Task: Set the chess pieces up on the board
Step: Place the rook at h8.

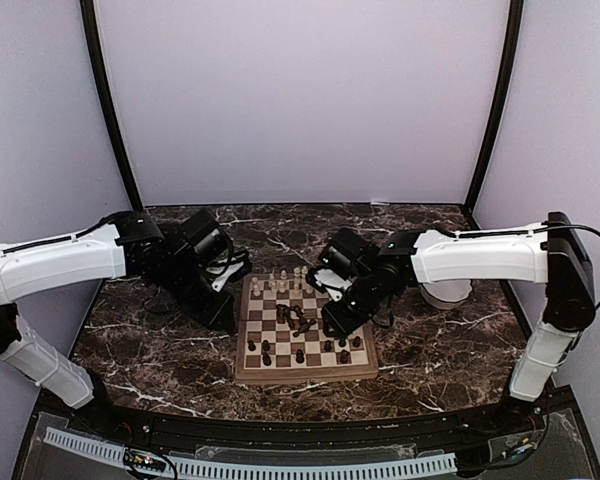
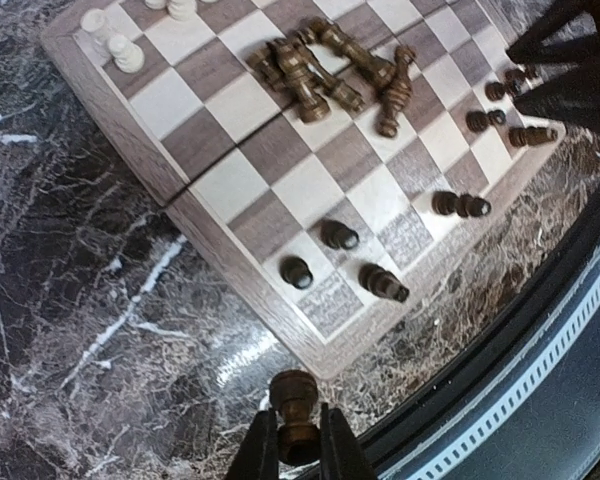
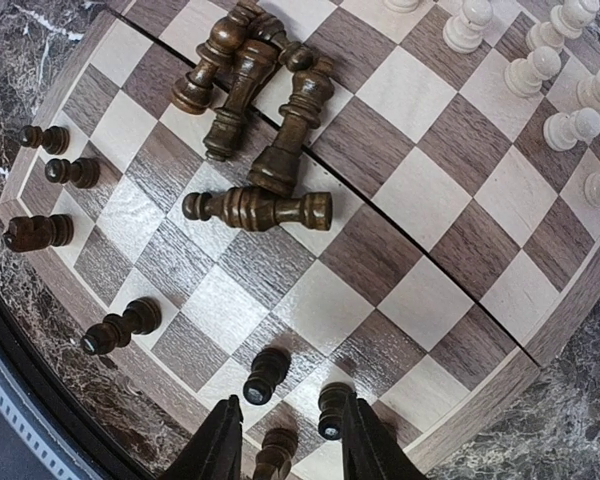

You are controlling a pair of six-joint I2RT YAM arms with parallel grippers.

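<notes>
Where the board (image 1: 280,377) rests, veined marble (image 1: 160,350).

The dark tabletop (image 1: 420,360) is marble, veined white. A white bowl (image 1: 450,294) sits at its right side. Pale lilac walls (image 1: 300,100) enclose it.

Soft, even light from above fills the top view: the pale walls (image 1: 300,100) in the upper half are bright and flat, and the dark marble table (image 1: 430,350) carries only a faint sheen and weak shadows. The 2 wrist views are sharp at mid-frame but bow straight lines toward the corners, and the right wrist view has white glare at left on pale squares of the board (image 3: 130,215). At the bottom edge of the left wrist view, the dark piece (image 2: 293,395) pinched in the left gripper (image 2: 295,435) looks slightly soft.
</notes>
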